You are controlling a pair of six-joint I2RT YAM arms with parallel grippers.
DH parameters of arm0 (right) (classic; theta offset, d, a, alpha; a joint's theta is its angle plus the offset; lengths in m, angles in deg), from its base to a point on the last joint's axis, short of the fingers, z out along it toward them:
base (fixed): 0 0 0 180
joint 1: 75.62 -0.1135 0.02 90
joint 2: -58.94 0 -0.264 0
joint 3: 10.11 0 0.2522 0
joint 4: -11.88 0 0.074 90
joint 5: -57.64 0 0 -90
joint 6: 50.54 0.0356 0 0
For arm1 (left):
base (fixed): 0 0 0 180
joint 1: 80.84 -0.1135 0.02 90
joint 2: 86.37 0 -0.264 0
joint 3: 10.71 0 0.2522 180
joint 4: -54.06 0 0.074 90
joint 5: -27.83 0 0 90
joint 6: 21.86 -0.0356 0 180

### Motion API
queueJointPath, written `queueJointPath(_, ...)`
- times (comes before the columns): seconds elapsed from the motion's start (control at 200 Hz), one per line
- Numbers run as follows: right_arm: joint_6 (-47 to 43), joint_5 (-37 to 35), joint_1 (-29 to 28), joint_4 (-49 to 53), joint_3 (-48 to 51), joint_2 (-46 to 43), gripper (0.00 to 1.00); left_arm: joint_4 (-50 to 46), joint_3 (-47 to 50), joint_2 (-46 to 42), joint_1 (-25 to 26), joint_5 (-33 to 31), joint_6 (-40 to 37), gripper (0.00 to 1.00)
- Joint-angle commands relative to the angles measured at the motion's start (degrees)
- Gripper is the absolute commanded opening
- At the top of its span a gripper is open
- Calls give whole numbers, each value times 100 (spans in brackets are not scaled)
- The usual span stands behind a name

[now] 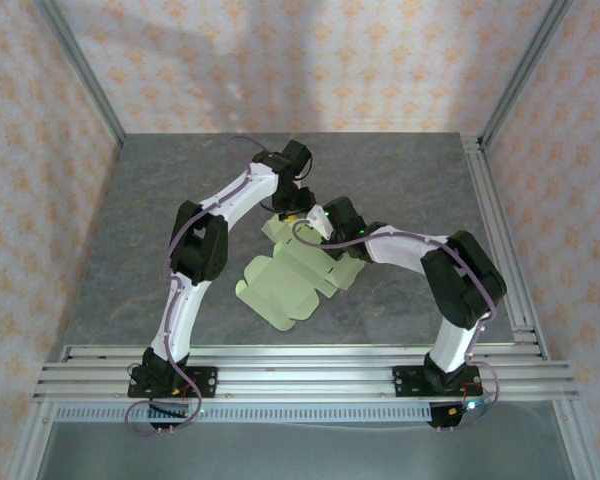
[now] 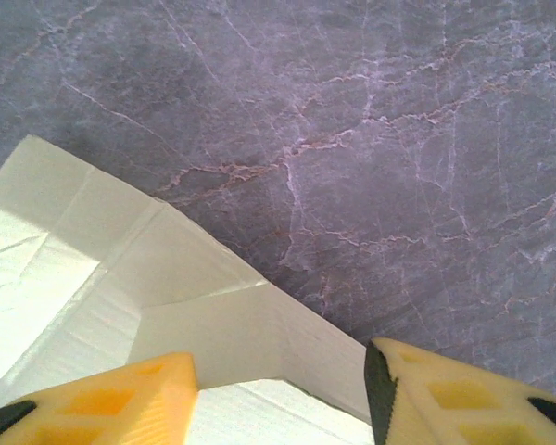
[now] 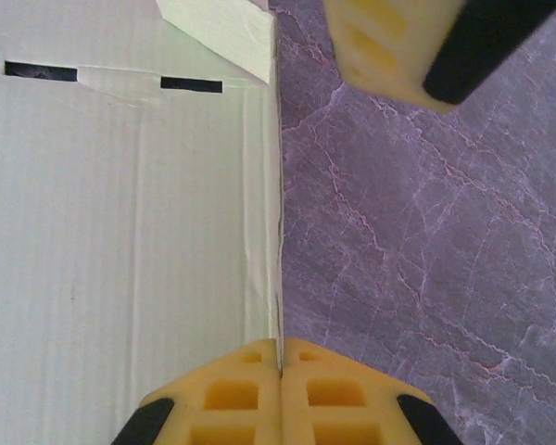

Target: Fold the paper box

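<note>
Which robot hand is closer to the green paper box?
Right. The right gripper is pinched shut on an edge of the paper box; the left gripper hangs open over one of its flaps.

1. Top cam sits high up behind the arm bases (image 1: 170, 375), tilted down and forward. It's far enough back to get the whole table (image 1: 380, 180) plus the walls (image 1: 300, 60).
2. Left wrist cam peeks out over the left gripper (image 2: 278, 371), really close to the tabletop, with a corner of the paper box (image 2: 195, 306) in shot.
3. Right wrist cam is just as tight, staring straight down past the right gripper (image 3: 280, 357) along the box's edge.
4. Overlap: all three catch that end of the box mid-table.
</note>
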Motion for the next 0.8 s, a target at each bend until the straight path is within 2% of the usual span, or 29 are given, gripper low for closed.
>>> queueJointPath(0.0,-90,33,-24,-223,-141,50,0,-162,-83,-186,59,-262,-451,55)
queueJointPath(0.27,0,19,6,-403,-34,25,0,-423,-714,139,27,-227,-977,57)
queueJointPath(0.425,145,200,89,-480,-34,-75,0,-922,-1319,519,28,-271,-1192,59)
queueJointPath(0.796,103,279,156,-344,-110,-81,0,-1047,-1330,643,9,-149,-1267,62)
